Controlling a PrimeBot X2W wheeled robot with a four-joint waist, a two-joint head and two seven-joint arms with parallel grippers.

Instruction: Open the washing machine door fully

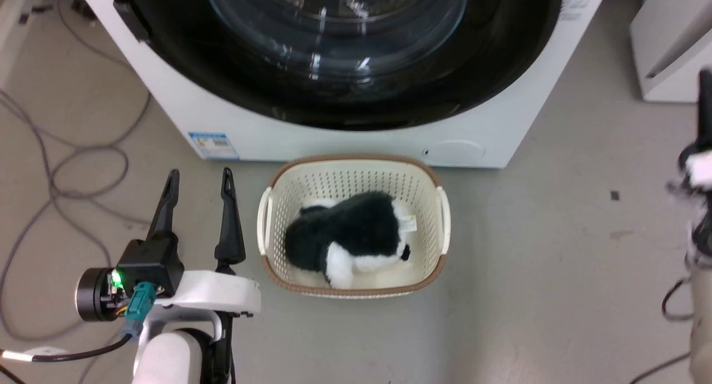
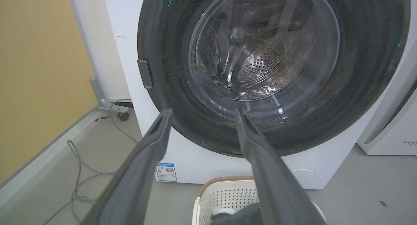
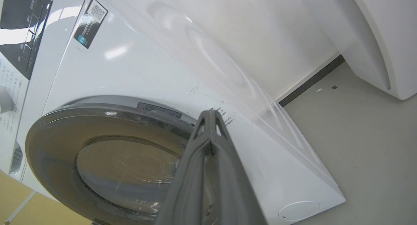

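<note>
Washing machine door (image 2: 358, 71) is shut, flush on the front of the washing machine (image 1: 334, 139). The handle tab (image 2: 145, 73) sits at the door's left edge. L gripper (image 1: 200, 172): 2 fingers apart, empty, low over the floor (image 1: 528, 272) by the machine's front-left corner, just beside the basket (image 1: 267, 217) w/ plush toy (image 1: 356, 222). R gripper (image 3: 210, 115): fingers together, empty, off the machine's right side.

Step is prob. the reach for the tab. Raise L gripper, hook 1 finger behind it, pull straight out 1st, then follow the hinge arc. Watch the basket under the swing.
</note>
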